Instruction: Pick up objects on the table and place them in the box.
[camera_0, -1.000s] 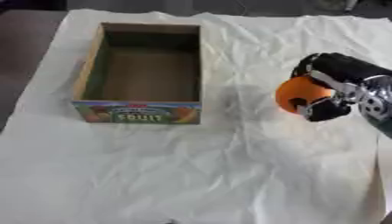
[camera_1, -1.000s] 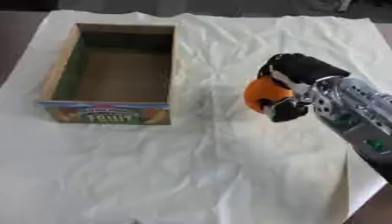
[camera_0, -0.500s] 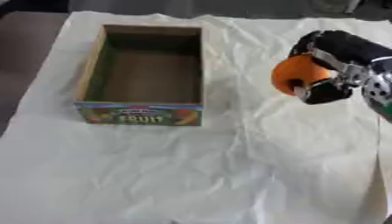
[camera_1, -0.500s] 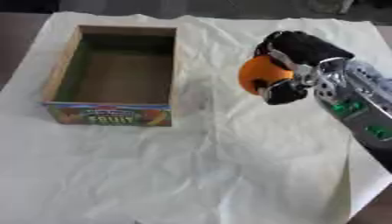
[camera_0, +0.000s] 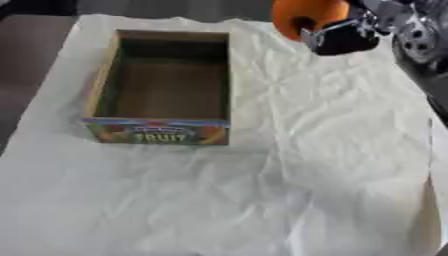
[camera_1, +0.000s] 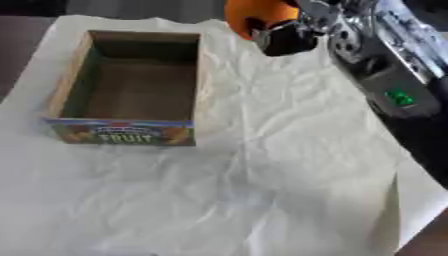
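My right hand (camera_0: 346, 36) is raised near the top of both views, its fingers curled round an orange ball-shaped fruit (camera_0: 302, 13). It hangs above the cloth, just right of the box's far right corner. The cardboard fruit box (camera_0: 164, 131) stands open at the left, its printed front reading FRUIT, and its inside looks bare. My left hand does not show in either view.
A crumpled white cloth (camera_0: 332, 160) covers the table, with dark tabletop (camera_0: 35, 55) showing at the left edge. My right forearm (camera_1: 385, 70), silver and black with a green light, runs down the right side.
My right hand has lifted the orange fruit and carried it up and leftward, toward the box's far right corner. The box has stayed put.
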